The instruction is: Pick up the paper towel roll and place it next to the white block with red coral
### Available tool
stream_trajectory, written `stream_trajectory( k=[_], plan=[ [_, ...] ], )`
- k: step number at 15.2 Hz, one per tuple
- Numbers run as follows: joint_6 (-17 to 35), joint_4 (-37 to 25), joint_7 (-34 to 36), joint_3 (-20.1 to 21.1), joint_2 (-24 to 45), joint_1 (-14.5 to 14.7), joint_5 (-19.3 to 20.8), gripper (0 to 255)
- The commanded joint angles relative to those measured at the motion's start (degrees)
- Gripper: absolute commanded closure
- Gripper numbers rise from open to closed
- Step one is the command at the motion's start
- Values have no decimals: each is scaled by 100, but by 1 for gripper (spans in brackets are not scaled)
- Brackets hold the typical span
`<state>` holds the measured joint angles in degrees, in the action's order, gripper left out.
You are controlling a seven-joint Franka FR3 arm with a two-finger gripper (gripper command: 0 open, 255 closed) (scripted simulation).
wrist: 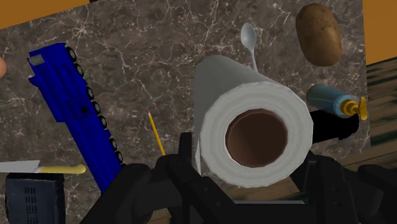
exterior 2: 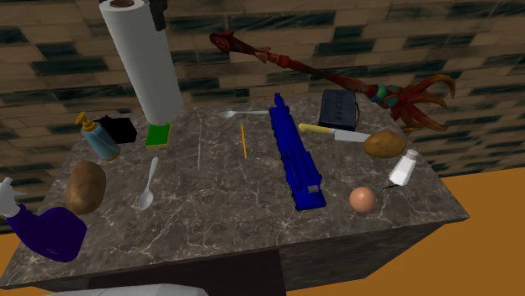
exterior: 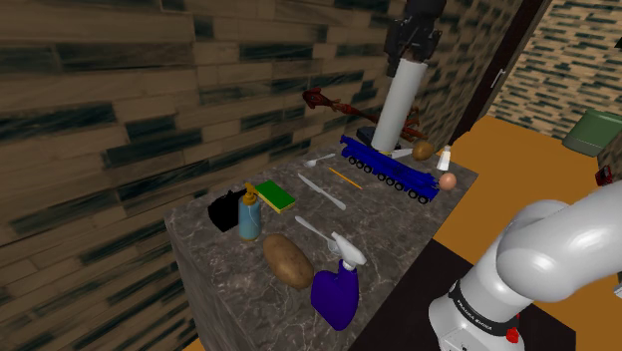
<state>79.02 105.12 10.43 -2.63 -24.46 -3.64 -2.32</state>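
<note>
My gripper is shut on the upper end of the white paper towel roll, which hangs tilted above the marble table. From the second exterior view the paper towel roll hangs below the gripper, its lower end over a green sponge. Along the gripper I look down the paper towel roll and its brown core. A red coral-like branch lies along the table's back edge by the wall, also visible as the red coral-like branch.
On the table: a long blue toy truck, a black box, a knife, two potatoes, a shaker, a pinkish ball, a spoon, a soap dispenser, a purple spray bottle.
</note>
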Motion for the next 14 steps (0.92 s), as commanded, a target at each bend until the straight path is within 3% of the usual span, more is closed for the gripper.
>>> stream_trajectory(
  k=[1, 14],
  plan=[
    [47, -82, 292, 203, 118, 85, -98, 255],
    [222, -1287, 2107, 1443, 1359, 653, -375, 255]
  ],
)
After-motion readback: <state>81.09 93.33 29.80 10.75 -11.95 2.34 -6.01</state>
